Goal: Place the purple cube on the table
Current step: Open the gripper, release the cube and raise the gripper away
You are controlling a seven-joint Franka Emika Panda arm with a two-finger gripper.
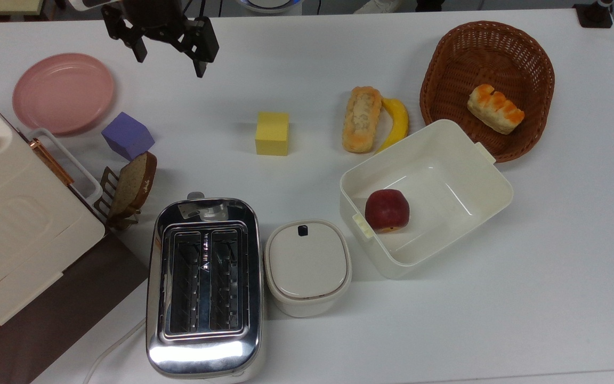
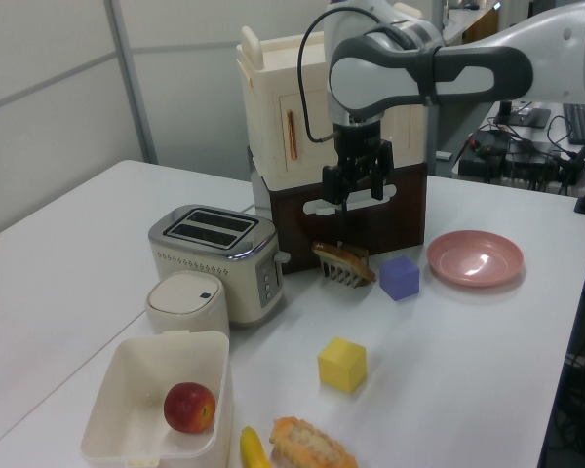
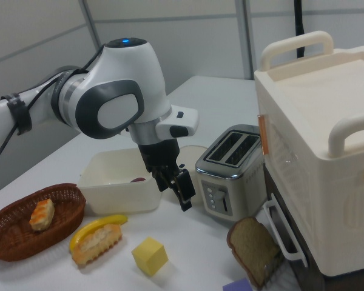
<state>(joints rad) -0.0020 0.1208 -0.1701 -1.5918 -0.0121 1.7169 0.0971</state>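
cube (image 1: 127, 135): on bench (image 1: 307, 64), touching the toast (image 1: 135, 183)
jaws (image 1: 169, 42): spread, empty, raised clear
risk: you dip while retreating, you knock cube or plate (image 1: 63, 92)

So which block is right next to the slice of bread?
The purple cube. It sits on the table by the bread slice and the pink plate, while the yellow cube stands alone mid-table.

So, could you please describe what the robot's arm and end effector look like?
The arm has glossy white rounded shells with dark grey joint covers and a blue light on top. A black cable loops beside the wrist. The end effector is black, with two slim fingers below a white mount.
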